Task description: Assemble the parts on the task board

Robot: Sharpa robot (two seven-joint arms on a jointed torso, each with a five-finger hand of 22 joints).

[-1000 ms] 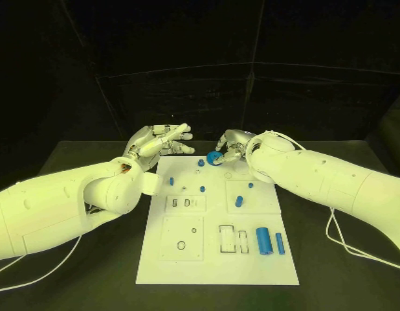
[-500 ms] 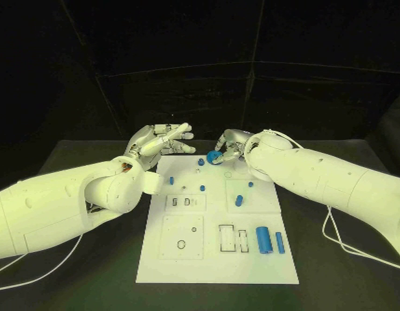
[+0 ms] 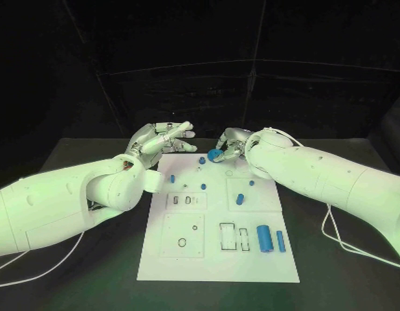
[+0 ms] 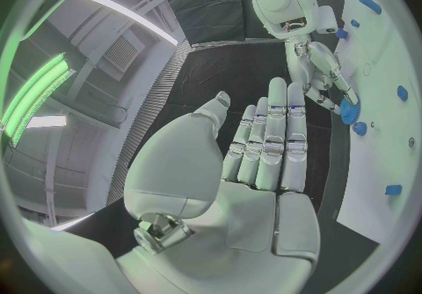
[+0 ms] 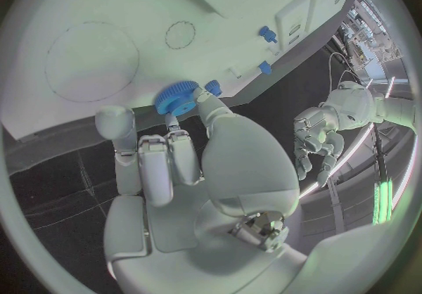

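Right hand (image 3: 230, 148) pinching a blue toothed gear (image 3: 216, 155), round and ridged at the rim, over the far end of the flat white board (image 3: 217, 259). Left hand (image 3: 159, 139) empty beside that end, smooth silver fingers straight and slightly apart. 2 glossy blue cylinders (image 3: 270, 240) lying near the board's front right.

Blue gear (image 5: 178, 97) pinched above task board (image 3: 219, 259)
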